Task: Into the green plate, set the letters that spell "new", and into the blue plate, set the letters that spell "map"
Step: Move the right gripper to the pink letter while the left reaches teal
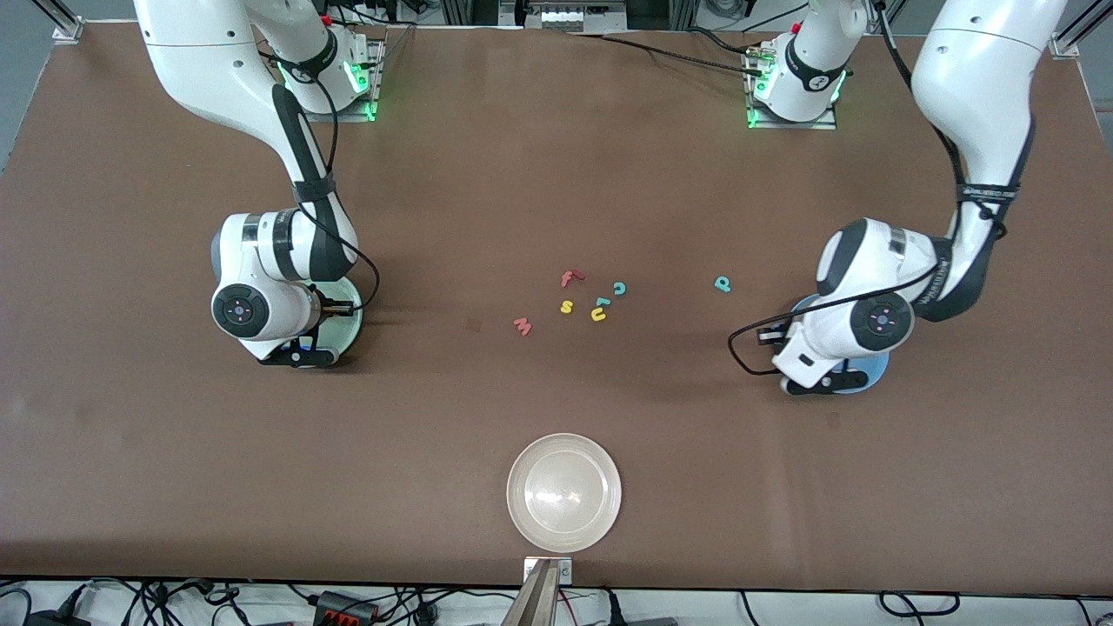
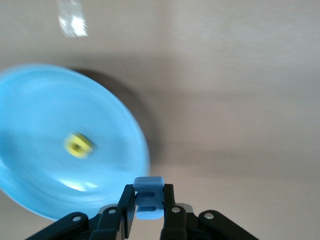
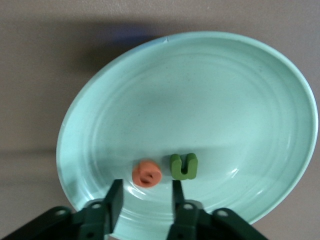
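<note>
Right wrist view: we find orange "e" (image 3: 146,173) and green "n" (image 3: 183,166) in the green plate (image 3: 260,90), right gripper (image 3: 145,200) parted, empty; left gripper (image 2: 149,210) clamps blue "m" (image 2: 149,198) beside the blue plate (image 2: 30,115), yellow letter (image 2: 79,145) inside; "w" (image 1: 522,326) and teal letter (image 1: 722,283) remain on the table (image 1: 556,174).

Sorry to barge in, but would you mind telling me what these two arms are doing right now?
They are sorting foam letters onto plates. The right hand hangs open over the green plate, where the orange "e" and green "n" lie. The left hand grips the blue "m" beside the blue plate, which holds a yellow letter. The red-pink "w" and teal letter wait on the table.
</note>
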{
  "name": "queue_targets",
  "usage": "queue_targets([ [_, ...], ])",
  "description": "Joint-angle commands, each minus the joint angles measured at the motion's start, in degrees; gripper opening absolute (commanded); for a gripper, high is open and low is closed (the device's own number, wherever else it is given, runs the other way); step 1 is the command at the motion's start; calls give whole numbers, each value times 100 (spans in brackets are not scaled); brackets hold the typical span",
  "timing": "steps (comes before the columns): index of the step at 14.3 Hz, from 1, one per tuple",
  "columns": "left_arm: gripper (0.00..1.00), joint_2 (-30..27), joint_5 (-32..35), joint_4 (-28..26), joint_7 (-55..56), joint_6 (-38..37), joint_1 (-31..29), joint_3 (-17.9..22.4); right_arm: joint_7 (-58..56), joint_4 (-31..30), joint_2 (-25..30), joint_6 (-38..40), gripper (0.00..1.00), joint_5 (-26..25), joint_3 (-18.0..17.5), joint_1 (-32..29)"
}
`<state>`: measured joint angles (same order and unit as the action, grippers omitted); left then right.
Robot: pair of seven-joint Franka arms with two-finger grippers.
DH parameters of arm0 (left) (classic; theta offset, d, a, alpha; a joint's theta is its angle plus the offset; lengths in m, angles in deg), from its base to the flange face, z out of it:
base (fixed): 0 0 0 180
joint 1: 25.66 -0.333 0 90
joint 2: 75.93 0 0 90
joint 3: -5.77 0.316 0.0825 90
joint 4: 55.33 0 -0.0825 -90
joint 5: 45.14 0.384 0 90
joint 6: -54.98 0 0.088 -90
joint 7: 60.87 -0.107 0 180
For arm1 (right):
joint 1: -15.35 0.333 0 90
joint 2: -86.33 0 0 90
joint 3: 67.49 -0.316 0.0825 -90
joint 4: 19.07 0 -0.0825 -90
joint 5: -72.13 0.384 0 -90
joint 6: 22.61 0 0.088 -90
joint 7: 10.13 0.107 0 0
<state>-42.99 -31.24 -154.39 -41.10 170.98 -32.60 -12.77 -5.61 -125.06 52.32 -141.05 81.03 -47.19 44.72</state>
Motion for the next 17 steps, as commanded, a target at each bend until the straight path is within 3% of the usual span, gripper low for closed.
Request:
queue_targets([
  [1,2,168,446,10,-832,79,-272,-62,-30,253,193,197,100,76,-17,25],
  [4,7,335,727,-131,-957,370,-317,-53,-555,772,176,418,100,68,-210,95],
  [5,27,344,728,-131,-957,361,-317,-62,-801,904,158,418,100,68,-385,95],
  [6,78,345,728,-122,-904,361,-308,-62,-951,1045,106,383,100,68,-526,121],
  [7,100,345,728,-105,-930,352,-317,-71,-970,1229,18,383,100,68,-693,122],
  [10,100,283,728,-78,-887,230,-264,-132,-997,1651,-202,357,100,59,-1159,130],
  [12,100,82,676,-61,-895,-313,-308,-412,-1006,1810,-404,130,100,6,-1467,279],
  [14,100,-42,641,-87,-939,-797,-334,-799,-1041,2047,-667,-82,86,6,-1485,568],
  [15,100,-42,623,-148,-922,-851,-369,-1027,-1032,2118,-755,-109,75,15,-1485,657],
  [17,100,-60,632,-420,-983,-852,-518,-1615,-1023,2293,-940,-197,63,15,-1494,780],
])
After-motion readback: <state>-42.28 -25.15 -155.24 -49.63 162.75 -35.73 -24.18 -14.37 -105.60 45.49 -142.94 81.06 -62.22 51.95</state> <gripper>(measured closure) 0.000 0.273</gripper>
